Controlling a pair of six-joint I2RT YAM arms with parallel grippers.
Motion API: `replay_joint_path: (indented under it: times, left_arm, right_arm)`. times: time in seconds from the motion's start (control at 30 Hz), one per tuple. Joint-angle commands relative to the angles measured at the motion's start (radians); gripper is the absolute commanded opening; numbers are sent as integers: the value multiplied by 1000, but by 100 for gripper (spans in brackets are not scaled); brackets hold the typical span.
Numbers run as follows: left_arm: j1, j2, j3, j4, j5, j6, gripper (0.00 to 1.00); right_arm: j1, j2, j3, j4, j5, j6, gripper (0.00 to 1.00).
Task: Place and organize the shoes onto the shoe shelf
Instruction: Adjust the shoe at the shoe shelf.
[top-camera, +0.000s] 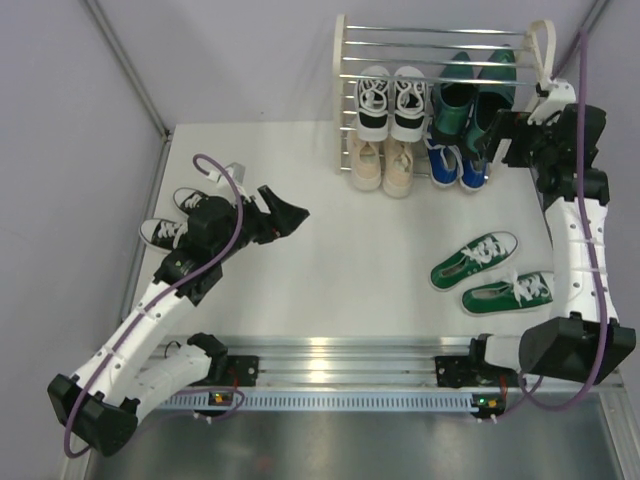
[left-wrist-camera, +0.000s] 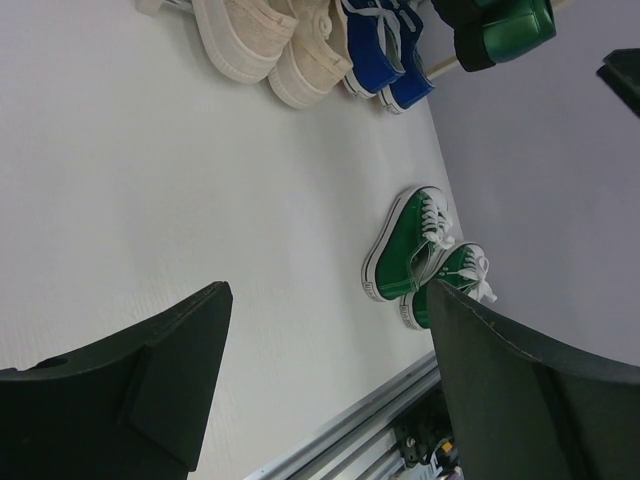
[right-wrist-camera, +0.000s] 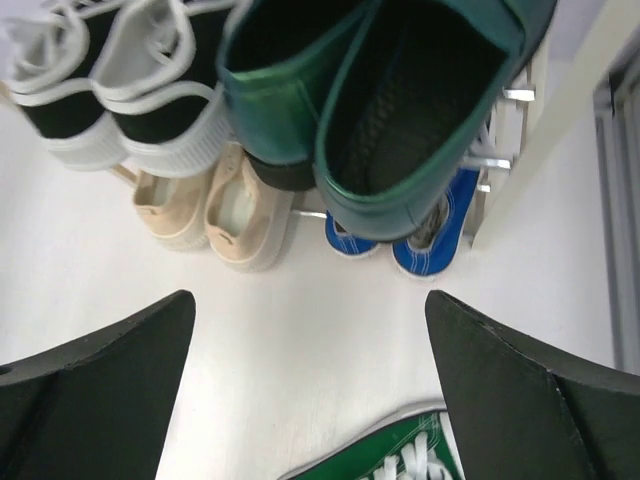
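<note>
White, matte and flat, the worktop (top-camera: 330, 260) leaves a broad bare stretch across its middle, bounded by a ribbed metal rail (top-camera: 340, 360) at the near edge. At its far edge stands the shoe shelf (top-camera: 440, 45), thin chrome bars between cream rounded side frames. On its bars sit glossy dark green dress shoes (right-wrist-camera: 400, 110) beside black-and-white sneakers (top-camera: 392, 100) with ridged white soles; below, beige lace-ups (top-camera: 383, 165) and blue sneakers (top-camera: 457, 165), heels outward. Green sneakers (top-camera: 490, 272) lie loose on the worktop near the right arm; another black-and-white pair (top-camera: 172, 217) lies by the left edge. The right end effector (right-wrist-camera: 308, 300) hovers just before the dress shoes, fingers spread wide, empty. The left end effector (left-wrist-camera: 325, 300) is likewise wide open over bare worktop, holding nothing.
</note>
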Motion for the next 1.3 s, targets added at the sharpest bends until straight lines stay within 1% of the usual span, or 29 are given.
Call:
replay_joint_path:
  times: [0.0, 0.07, 0.1, 0.13, 0.27, 0.3, 0.37, 0.5, 0.57, 0.67, 0.7, 0.77, 0.8, 0.87, 0.9, 0.93, 0.97, 1.0, 1.13, 1.2, 1.23, 1.27]
  left_arm:
    - [5, -24, -13, 70, 18, -7, 84]
    - [5, -26, -16, 70, 20, -10, 84]
    - [5, -27, -19, 71, 20, -12, 84]
    - [7, -30, -19, 71, 20, -15, 84]
    - [5, -37, -19, 70, 14, -23, 84]
    - [7, -41, -19, 67, 9, -23, 84]
    - [7, -47, -18, 59, 4, -24, 84]
    - [7, -58, -23, 50, -3, -30, 84]
    - [7, -60, -20, 42, -8, -30, 84]
    - [5, -61, -16, 39, -11, -30, 84]
    - [5, -60, -15, 39, -11, -30, 84]
    - [5, -52, -12, 38, -11, -29, 84]
    - [5, -50, -10, 39, -9, -29, 84]
    - [5, -44, -4, 39, -8, -26, 84]
    - [7, -43, -3, 39, -6, -24, 84]
    - [7, -44, -1, 36, -8, -23, 84]
    - [5, -49, -1, 33, -12, -23, 84]
    - [7, -52, -1, 32, -12, -23, 84]
    - [5, -58, -10, 27, -14, -26, 84]
    - [5, -57, -10, 28, -11, -24, 84]
    - [5, -52, -10, 28, -11, -23, 84]
    - [5, -50, -7, 27, -9, -23, 84]
  right_arm:
    - [-1, -30, -121, 185, 141, 184, 97]
    - [20, -27, -155, 231, 191, 155, 97]
    - [36, -21, -185, 289, 231, 135, 97]
    - [46, -6, -198, 313, 250, 120, 97]
    - [105, 59, -210, 399, 358, 57, 98]
    - [121, 73, -209, 417, 421, 57, 98]
    - [129, 122, -172, 428, 455, 61, 98]
    - [134, 223, -112, 388, 489, 101, 98]
    - [137, 240, -97, 386, 518, 104, 97]
    - [142, 261, -92, 414, 561, 104, 92]
    - [143, 266, -90, 425, 572, 100, 88]
    - [145, 272, -92, 442, 573, 93, 84]
    - [145, 277, -94, 461, 566, 75, 75]
    - [145, 278, -101, 480, 550, 34, 65]
    - [145, 277, -106, 497, 549, 18, 56]
    - [145, 274, -112, 501, 547, 5, 52]
    - [145, 271, -123, 505, 526, -53, 49]
    - [143, 261, -127, 506, 511, -77, 42]
    - [143, 243, -126, 466, 423, -169, 31]
    - [143, 249, -101, 442, 397, -199, 28]
    - [143, 252, -85, 427, 397, -209, 25]
    - [140, 257, -75, 419, 362, -225, 23]
